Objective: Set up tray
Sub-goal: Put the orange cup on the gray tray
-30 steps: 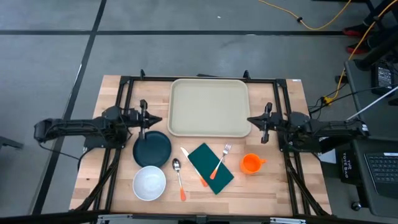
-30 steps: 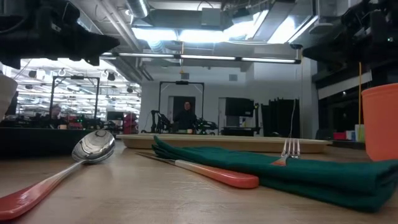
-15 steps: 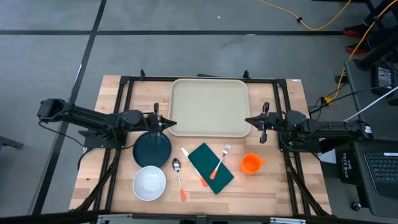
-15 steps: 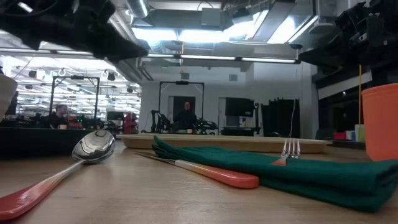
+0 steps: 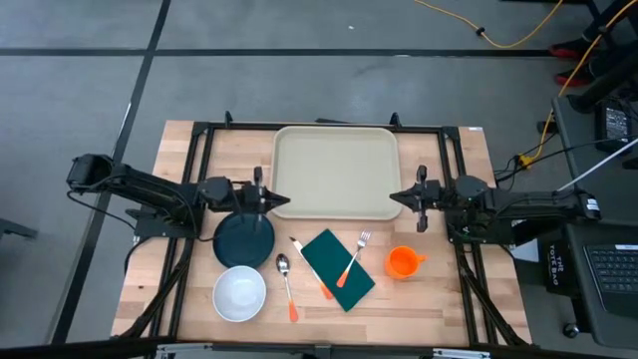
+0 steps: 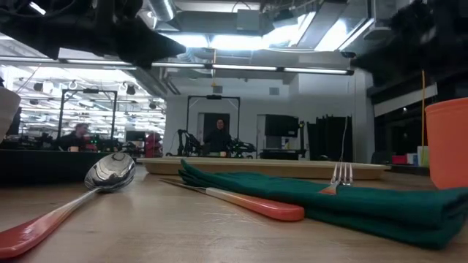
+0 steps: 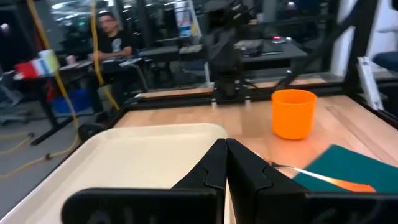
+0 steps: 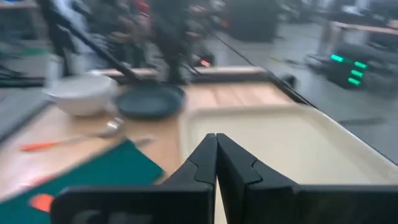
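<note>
The empty tray (image 5: 336, 171) lies at the worktop's far middle. The left gripper (image 5: 277, 200) and right gripper (image 5: 397, 197) are held closed and empty at its near corners (the plate (image 5: 243, 238) probably goes first); fingers must be opened before descending.
</note>
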Tool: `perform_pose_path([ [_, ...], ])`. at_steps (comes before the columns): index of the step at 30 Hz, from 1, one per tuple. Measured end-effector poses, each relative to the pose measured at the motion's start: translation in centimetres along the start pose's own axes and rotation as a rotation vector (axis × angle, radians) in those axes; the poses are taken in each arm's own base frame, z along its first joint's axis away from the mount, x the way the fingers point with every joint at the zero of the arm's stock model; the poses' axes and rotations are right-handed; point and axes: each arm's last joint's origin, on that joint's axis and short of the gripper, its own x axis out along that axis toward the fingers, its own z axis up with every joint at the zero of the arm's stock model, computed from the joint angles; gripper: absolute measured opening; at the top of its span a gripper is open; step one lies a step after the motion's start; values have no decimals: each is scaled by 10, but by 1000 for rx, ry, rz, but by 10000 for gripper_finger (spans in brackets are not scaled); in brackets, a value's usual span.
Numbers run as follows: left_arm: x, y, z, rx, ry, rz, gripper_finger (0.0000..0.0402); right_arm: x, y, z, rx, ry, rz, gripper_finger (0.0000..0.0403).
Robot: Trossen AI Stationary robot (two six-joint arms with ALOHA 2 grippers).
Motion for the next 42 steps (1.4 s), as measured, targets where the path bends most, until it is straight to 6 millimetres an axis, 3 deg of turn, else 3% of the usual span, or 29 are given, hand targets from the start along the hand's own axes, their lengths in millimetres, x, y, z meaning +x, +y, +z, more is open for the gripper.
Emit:
perform_pose_path([
  [3, 0, 0, 0, -25, 0, 10, 2, 4, 4, 20, -19, -14, 66, 12],
  [10, 0, 0, 0, -47, 0, 5, 2, 19, 14, 37, 20, 204, 83, 12],
  [20, 0, 1, 5, -41, -59, 8, 2, 33, 42, 39, 127, 449, 187, 12],
  [25, 0, 1, 5, -41, -58, 8, 2, 36, 53, 52, 90, 643, 66, 12],
  [30, 0, 1, 5, -40, -59, 8, 2, 36, 63, 66, 178, 813, -15, 12],
  [38, 0, 1, 5, -40, -57, 27, 3, 40, 89, 74, 89, 933, 52, 12],
  [42, 0, 2, 5, -40, -56, 41, 3, 42, 99, 69, 32, 963, 86, 8],
])
